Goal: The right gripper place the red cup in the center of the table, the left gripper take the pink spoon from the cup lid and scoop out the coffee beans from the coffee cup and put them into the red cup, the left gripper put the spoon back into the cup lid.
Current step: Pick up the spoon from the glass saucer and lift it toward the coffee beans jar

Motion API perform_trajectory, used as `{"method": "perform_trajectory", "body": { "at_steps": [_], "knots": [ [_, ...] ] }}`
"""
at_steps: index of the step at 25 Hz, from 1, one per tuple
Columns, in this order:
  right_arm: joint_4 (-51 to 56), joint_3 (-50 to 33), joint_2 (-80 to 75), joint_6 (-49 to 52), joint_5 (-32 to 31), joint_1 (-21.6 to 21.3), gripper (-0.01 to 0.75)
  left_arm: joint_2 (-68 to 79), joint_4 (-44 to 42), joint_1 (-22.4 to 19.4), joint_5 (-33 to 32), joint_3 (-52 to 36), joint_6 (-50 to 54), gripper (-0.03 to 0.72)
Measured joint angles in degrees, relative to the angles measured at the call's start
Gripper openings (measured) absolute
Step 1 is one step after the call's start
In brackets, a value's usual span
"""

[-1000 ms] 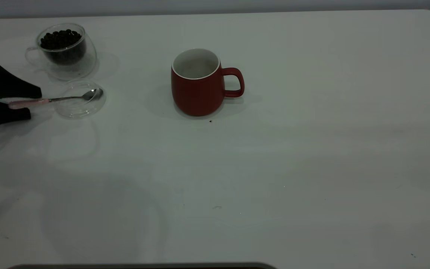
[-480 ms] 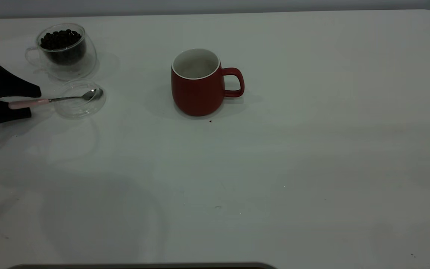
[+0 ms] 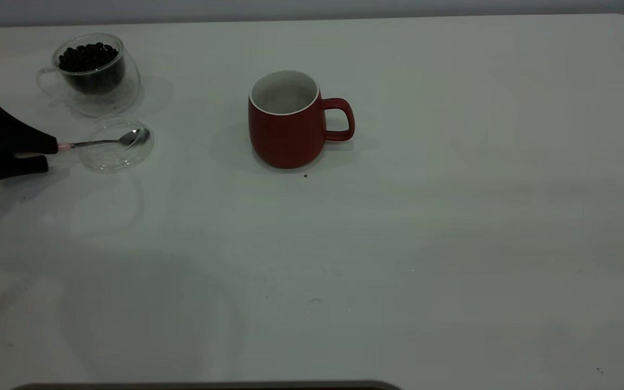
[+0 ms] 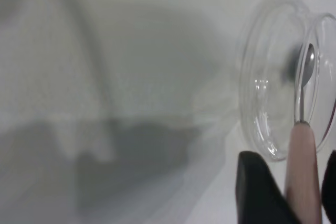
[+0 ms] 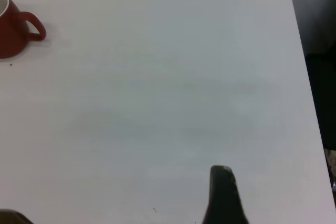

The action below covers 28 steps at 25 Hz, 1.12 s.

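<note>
The red cup (image 3: 287, 135) stands upright near the middle of the table (image 3: 453, 216), handle to the right; it also shows in the right wrist view (image 5: 10, 30). The coffee cup (image 3: 95, 81) with coffee beans (image 3: 87, 56) stands at the far left. In front of it lies the cup lid (image 3: 114, 154), with the bowl of the pink spoon (image 3: 106, 142) resting in it. My left gripper (image 3: 46, 154) is at the left edge, closing on the spoon's pink handle (image 4: 303, 171), beside the lid (image 4: 262, 103). My right gripper (image 5: 115, 191) is open and empty, far right of the red cup.
A dark speck (image 3: 305, 175) lies just in front of the red cup. The table's right edge (image 5: 304, 77) drops off to a dark floor. A dark strip (image 3: 209, 385) runs along the table's near edge.
The left gripper's fingers are closing on the spoon's pink handle, now mostly covered. The spoon, lid and cups have not moved.
</note>
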<state>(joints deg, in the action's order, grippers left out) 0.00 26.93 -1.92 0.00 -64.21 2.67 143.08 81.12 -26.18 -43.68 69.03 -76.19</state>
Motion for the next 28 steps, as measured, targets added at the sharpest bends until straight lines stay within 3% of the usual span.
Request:
{"method": "perform_trajectory", "body": {
  "at_steps": [5, 12, 24, 28],
  "knots": [
    [0.0, 0.0, 0.0, 0.0, 0.0, 0.0, 0.557, 0.0, 0.0, 0.0, -1.1, 0.0, 0.0, 0.216],
    [0.0, 0.0, 0.0, 0.0, 0.0, 0.0, 0.557, 0.0, 0.0, -0.1, -4.6, 0.1, 0.0, 0.143],
    [0.0, 0.0, 0.0, 0.0, 0.0, 0.0, 0.557, -1.7, -4.7, -3.4, -7.0, 0.2, 6.3, 0.124],
    [0.0, 0.0, 0.0, 0.0, 0.0, 0.0, 0.557, -4.1, -7.5, -3.4, -10.7, 0.2, 7.0, 0.123]
  ]
}}
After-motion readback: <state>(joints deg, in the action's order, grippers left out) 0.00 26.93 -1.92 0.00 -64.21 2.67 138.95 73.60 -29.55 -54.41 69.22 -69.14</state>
